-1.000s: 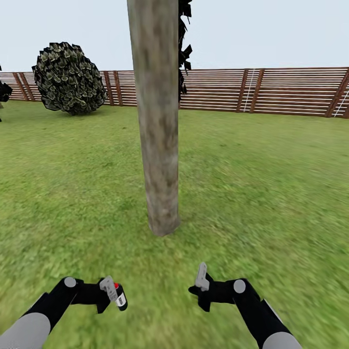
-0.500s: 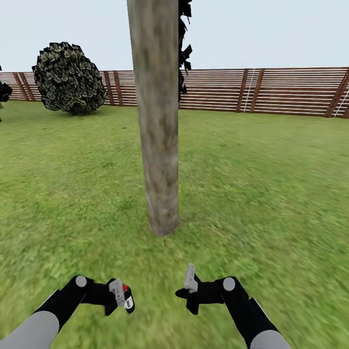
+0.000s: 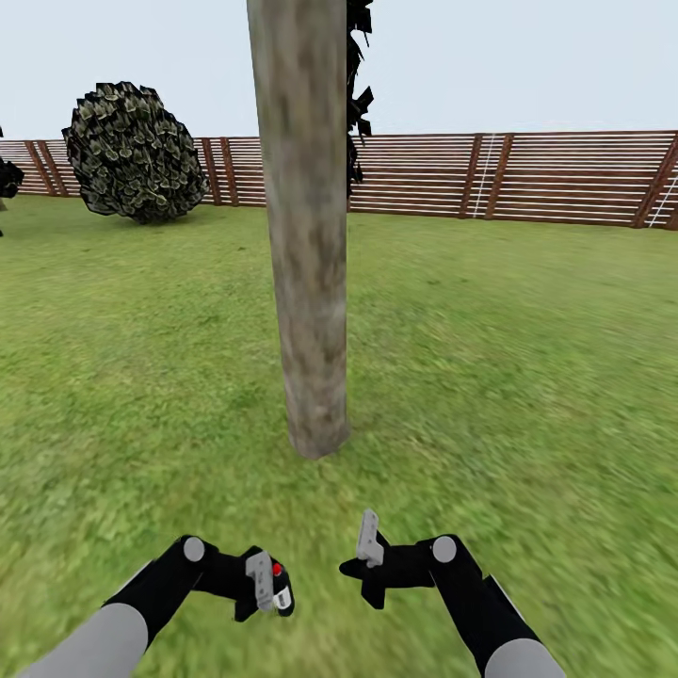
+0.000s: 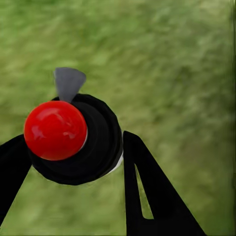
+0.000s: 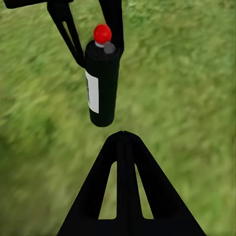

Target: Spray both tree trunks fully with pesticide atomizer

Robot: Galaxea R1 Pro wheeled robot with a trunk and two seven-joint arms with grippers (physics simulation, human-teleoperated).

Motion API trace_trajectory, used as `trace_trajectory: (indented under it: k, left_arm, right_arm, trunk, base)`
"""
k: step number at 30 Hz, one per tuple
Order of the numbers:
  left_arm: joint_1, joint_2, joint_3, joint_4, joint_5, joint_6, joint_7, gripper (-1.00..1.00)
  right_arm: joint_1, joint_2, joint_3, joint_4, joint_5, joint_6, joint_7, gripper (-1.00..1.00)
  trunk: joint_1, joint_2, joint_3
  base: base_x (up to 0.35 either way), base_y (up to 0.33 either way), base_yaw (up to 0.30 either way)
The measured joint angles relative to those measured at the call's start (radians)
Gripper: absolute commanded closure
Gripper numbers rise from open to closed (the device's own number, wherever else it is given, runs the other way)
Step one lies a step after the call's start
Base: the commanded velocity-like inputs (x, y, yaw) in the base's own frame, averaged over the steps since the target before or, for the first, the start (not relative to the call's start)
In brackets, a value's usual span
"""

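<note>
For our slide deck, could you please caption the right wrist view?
Shut right gripper faces the pesticide atomizer, held by the left gripper above grass.

Round dark-leaved bush (image 3: 135, 153) at upper left of the frame, dark spiky foliage (image 3: 357, 94) behind centre, pale overcast sky (image 3: 518, 66) across the top.

Red-topped black atomizer (image 3: 280, 589) between fingers (image 3: 258, 573)
</note>
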Motion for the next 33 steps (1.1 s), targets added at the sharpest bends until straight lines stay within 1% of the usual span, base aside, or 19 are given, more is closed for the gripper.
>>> trace_trajectory:
  k: [2, 6, 12, 17, 21, 27, 33]
  left_arm:
    - [-0.002, -0.018, -0.003, 0.000, -0.001, 0.000, 0.000, 1.00]
    - [-0.006, -0.037, -0.005, 0.000, -0.002, 0.003, 0.000, 1.00]
    - [-0.005, -0.044, -0.006, 0.000, -0.002, 0.003, 0.000, 1.00]
    - [-0.004, -0.049, -0.007, 0.000, 0.000, 0.001, 0.000, 1.00]
    - [-0.003, -0.060, -0.008, 0.000, -0.001, -0.002, -0.001, 1.00]
    - [-0.001, -0.081, -0.011, 0.000, -0.024, -0.002, 0.000, 1.00]
    - [-0.001, -0.094, -0.011, -0.001, -0.030, -0.004, -0.005, 1.00]
  right_arm:
    - [0.000, 0.001, 0.000, 0.000, 0.000, 0.000, 0.000, 1.00]
    - [0.000, 0.005, 0.000, 0.000, 0.000, 0.000, 0.000, 1.00]
    - [0.000, 0.016, 0.000, 0.000, 0.001, 0.000, 0.000, 1.00]
    - [0.000, 0.018, 0.000, 0.000, 0.001, 0.000, 0.000, 1.00]
    - [0.000, 0.018, 0.000, -0.001, 0.002, 0.000, 0.000, 1.00]
    - [0.000, 0.018, 0.000, 0.000, 0.002, 0.000, 0.000, 1.00]
    - [0.000, 0.018, 0.000, 0.000, 0.002, 0.000, -0.001, 1.00]
  trunk:
    - [0.000, 0.000, 0.000]
    - [0.000, 0.000, 0.000]
    - [0.000, 0.000, 0.000]
    - [0.000, 0.000, 0.000]
    - [0.000, 0.000, 0.000]
    - [0.000, 0.000, 0.000]
    - [0.000, 0.000, 0.000]
  base:
    - [0.000, 0.000, 0.000]
    - [0.000, 0.000, 0.000]
    - [0.000, 0.000, 0.000]
    - [0.000, 0.000, 0.000]
    - [0.000, 0.000, 0.000]
    - [0.000, 0.000, 0.000]
    - [0.000, 0.000, 0.000]
